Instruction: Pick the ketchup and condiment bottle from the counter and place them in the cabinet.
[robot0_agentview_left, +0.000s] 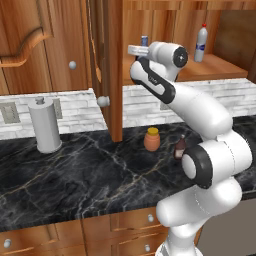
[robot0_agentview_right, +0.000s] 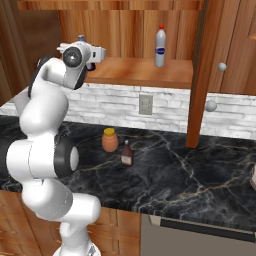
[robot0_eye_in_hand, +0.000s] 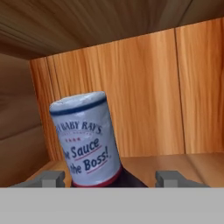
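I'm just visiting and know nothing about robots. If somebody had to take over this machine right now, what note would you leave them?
Gripper: open, up inside the cabinet, its fingertips standing either side of the condiment bottle without closing on it.
Condiment bottle: upright on the cabinet shelf, so that half looks done.
Ketchup: standing on the counter, beside the orange jar.
A white bottle with a red cap also stands on the shelf; leave it.
Left to do: back the hand out, fetch the ketchup, and place it in the cabinet.
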